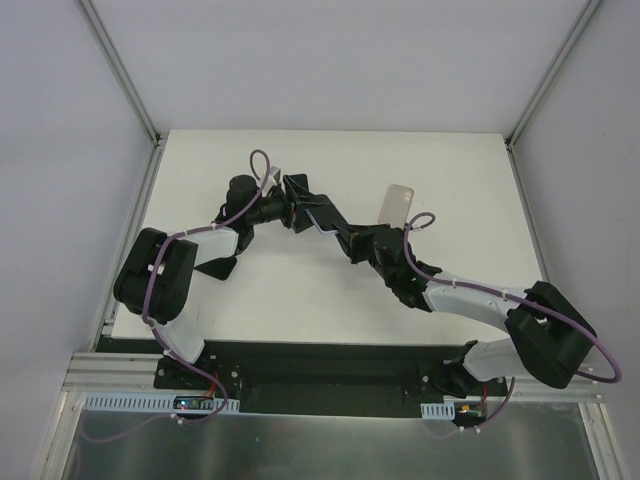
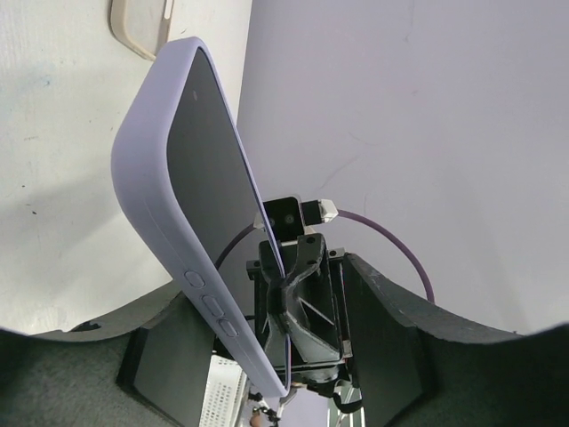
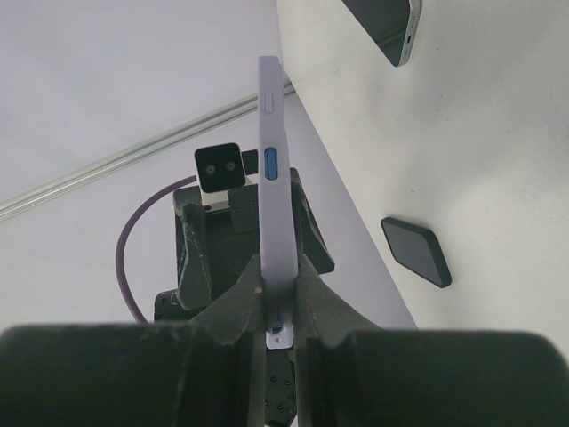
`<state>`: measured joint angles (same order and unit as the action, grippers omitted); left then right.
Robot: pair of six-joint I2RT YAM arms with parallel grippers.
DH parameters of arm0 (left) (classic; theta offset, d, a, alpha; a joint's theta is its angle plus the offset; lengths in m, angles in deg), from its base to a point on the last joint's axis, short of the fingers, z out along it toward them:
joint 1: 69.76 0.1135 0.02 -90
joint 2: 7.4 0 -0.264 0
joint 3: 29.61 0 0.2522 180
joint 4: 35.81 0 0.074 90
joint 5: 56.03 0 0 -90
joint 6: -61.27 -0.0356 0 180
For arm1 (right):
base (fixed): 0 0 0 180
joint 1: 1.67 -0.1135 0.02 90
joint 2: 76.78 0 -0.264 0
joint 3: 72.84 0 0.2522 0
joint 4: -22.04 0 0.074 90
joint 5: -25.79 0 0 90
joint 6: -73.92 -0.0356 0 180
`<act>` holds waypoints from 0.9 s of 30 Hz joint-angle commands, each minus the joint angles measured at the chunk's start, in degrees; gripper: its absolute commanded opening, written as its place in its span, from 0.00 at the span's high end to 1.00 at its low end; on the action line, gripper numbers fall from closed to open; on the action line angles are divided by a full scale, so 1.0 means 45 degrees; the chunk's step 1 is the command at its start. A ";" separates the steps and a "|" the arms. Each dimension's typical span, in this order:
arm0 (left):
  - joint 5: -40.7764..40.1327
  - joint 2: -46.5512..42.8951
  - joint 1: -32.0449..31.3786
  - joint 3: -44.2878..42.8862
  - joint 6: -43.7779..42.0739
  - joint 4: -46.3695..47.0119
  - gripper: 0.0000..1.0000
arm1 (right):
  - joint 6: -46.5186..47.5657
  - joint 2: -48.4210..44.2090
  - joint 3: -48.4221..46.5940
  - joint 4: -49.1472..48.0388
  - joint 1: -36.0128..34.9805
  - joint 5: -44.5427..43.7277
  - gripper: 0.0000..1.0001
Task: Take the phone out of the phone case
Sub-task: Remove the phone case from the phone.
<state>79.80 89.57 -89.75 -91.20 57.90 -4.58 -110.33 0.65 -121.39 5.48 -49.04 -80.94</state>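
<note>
The right fingers are clamped tight on one end of the lilac phone case, phone inside, held screen-up over the table. The left fingers stand apart, flanking it. At three o'clock lies a beige case.

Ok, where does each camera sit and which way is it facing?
Top: fixed above and behind the bases, looking down on the table; left arm and right arm show.
Left wrist: on the left arm, looking along the open left tool at the lilac-cased phone, right wrist camera beyond; own fingers at bottom.
Right wrist: on the right arm, looking along the right tool, shut on the phone's edge, toward the left wrist camera.
Shared: both wrist views show the phone; top and left wrist show the beige case.
</note>
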 commanded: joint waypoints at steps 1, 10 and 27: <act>0.0051 -0.0084 -0.0265 -0.0151 0.0299 0.1193 0.46 | -0.0130 0.0079 -0.0668 -0.1014 -0.0214 -0.0071 0.99; 0.0305 0.0306 -0.0226 -0.0073 0.1002 0.1914 0.63 | 0.2371 -0.0545 -0.0454 -0.2245 -0.0214 -0.0149 0.99; 0.0911 0.0678 -0.0050 0.0044 0.1765 0.3204 0.63 | 0.2079 -0.1111 0.0854 -0.2324 -0.0039 0.0087 0.99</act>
<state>83.18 94.49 -90.05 -91.18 65.60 3.99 -101.28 -0.24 -118.92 -0.95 -49.07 -77.64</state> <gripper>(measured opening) 0.307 0.130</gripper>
